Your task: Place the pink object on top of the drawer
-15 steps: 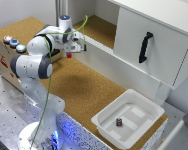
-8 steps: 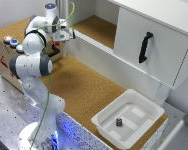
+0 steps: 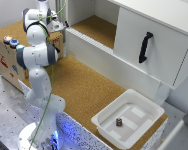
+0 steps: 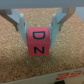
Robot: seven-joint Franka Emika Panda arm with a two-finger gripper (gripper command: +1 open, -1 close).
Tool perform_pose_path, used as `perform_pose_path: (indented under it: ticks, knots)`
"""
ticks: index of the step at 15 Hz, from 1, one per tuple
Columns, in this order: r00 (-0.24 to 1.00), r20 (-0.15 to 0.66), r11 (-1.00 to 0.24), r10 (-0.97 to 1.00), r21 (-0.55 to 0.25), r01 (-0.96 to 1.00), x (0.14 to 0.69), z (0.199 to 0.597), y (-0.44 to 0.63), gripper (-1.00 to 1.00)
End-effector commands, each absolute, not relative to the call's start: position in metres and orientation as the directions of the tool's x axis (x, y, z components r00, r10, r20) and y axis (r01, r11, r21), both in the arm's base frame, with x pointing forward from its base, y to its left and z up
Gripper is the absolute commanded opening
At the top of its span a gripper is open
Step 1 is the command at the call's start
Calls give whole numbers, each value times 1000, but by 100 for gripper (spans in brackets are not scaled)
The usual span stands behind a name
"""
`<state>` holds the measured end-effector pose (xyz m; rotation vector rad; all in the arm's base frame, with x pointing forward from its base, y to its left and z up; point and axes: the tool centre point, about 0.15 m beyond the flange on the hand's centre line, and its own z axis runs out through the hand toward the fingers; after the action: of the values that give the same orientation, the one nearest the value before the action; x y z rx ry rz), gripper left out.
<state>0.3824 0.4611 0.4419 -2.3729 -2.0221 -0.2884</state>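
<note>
In the wrist view the pink object point(image 4: 38, 42) is a small pink cube with dark letters on its faces. It sits between the two fingers of my gripper point(image 4: 39, 39), which is shut on it. Just below it lies the cork top of the drawer point(image 4: 14, 65). In the exterior view my gripper point(image 3: 55, 24) hangs over the top of the brown wooden drawer point(image 3: 8, 62) at the exterior view's left. The cube itself is too small to make out there. Round coloured buttons point(image 3: 11, 41) line the drawer's near edge.
A white tray point(image 3: 106, 122) at the front right of the exterior view holds a small dark cylinder point(image 3: 119, 122). A white cabinet door with a black handle point(image 3: 145, 47) stands open at the back right. A cork mat point(image 3: 89, 90) covers the table.
The arm has swung toward the exterior view's left and back, carrying the gripper from above the cork mat to above the drawer's top.
</note>
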Motion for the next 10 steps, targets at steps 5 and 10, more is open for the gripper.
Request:
perform_pose_path:
  ticks: [5,10]
  knots:
    - [155,35,-155,987,27,987,352,478,473,100]
    - [227,95,-226,969,-18,974,318,501,457,100]
